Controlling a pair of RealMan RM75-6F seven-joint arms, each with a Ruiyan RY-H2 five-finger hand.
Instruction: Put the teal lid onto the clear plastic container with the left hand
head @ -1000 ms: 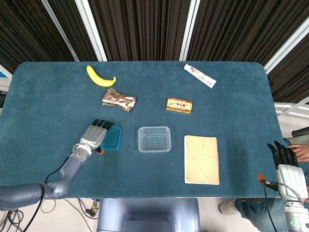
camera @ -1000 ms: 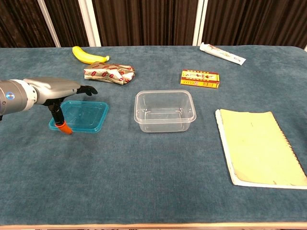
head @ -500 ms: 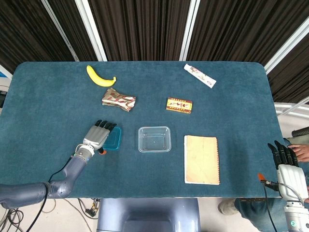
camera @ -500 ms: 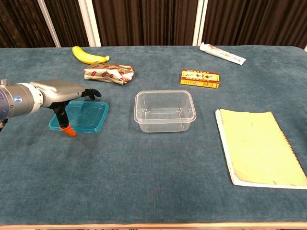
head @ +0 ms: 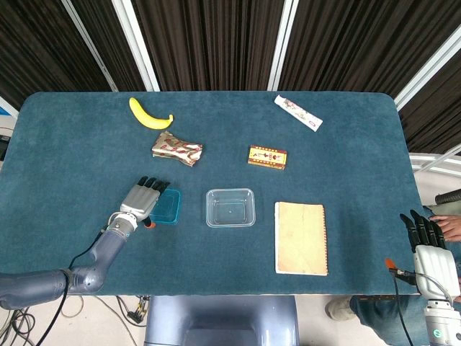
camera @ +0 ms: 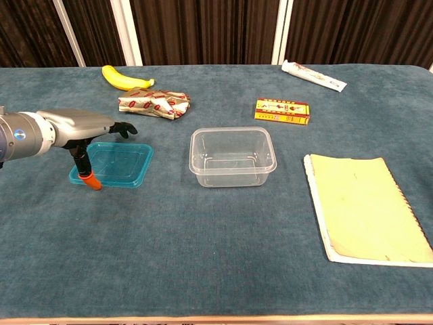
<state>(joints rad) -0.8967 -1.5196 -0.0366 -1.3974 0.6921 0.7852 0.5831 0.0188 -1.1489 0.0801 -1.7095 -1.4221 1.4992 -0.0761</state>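
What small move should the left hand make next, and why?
Probably close the left hand's fingers and thumb on the lid. The lid lies flat on the table, unheld, the hand already down at its left side. The container sits open to its right.

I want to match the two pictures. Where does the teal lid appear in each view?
Head view: the teal lid lies left of centre, partly under the left hand.
Chest view: it lies at middle left, flat on the cloth.
Shared landmark: the clear plastic container stands to the lid's right in both.
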